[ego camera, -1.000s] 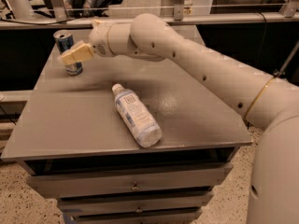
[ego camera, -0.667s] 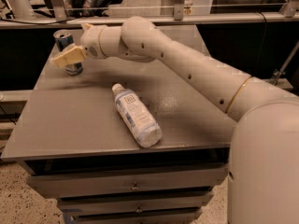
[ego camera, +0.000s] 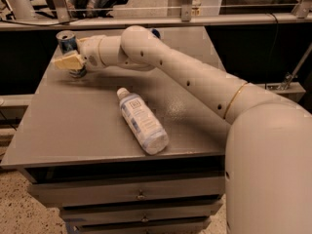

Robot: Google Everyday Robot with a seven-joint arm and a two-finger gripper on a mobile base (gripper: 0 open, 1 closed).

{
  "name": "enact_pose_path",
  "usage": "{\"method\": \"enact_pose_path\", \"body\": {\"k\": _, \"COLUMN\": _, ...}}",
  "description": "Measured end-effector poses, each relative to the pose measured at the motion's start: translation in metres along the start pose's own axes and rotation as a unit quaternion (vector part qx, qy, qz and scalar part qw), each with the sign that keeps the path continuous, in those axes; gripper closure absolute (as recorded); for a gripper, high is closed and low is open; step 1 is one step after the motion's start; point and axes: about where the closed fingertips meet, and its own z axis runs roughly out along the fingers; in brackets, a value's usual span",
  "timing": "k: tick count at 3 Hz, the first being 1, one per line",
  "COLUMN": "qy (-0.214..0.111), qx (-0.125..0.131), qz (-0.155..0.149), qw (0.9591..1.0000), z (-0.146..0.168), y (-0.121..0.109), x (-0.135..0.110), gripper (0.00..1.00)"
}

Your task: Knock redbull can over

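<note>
Camera view: slim blue-and-silver metal redbull can [ego camera: 66, 39] upright at the far left corner of the grey flat surface [ego camera: 68, 130]. Cream-coloured end effector [ego camera: 68, 61] right in front of the can's mid-body, seemingly touching it and hiding much of the lower half; cannot tell how wide it stands. White jointed arm [ego camera: 195, 77] reaching in from the right across the surface. Clear plastic bottle [ego camera: 142, 122] with white cap lying on its side mid-surface, well apart from the can.

arm: white segmented robot arm [ego camera: 195, 77] stretched from the near right edge diagonally across the grey worktop [ego camera: 83, 126] | wrist: roughly level, pointing left | gripper: pale tan gripper [ego camera: 67, 61] low at the far left corner
</note>
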Motion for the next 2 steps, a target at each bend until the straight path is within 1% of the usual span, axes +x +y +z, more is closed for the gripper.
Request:
{"method": "enact_pose_path", "body": {"k": 1, "qy": -0.002, "qx": 0.002, "qz": 0.005, "qw": 1.0, "z": -0.006, "y": 0.002, "x": -0.002, "gripper": 0.62}}
{"method": "enact_pose_path", "body": {"k": 2, "qy": 0.012, "qx": 0.023, "qz": 0.005, "qw": 0.9997, "z": -0.047, "y": -0.008, "x": -0.02, "gripper": 0.86}}
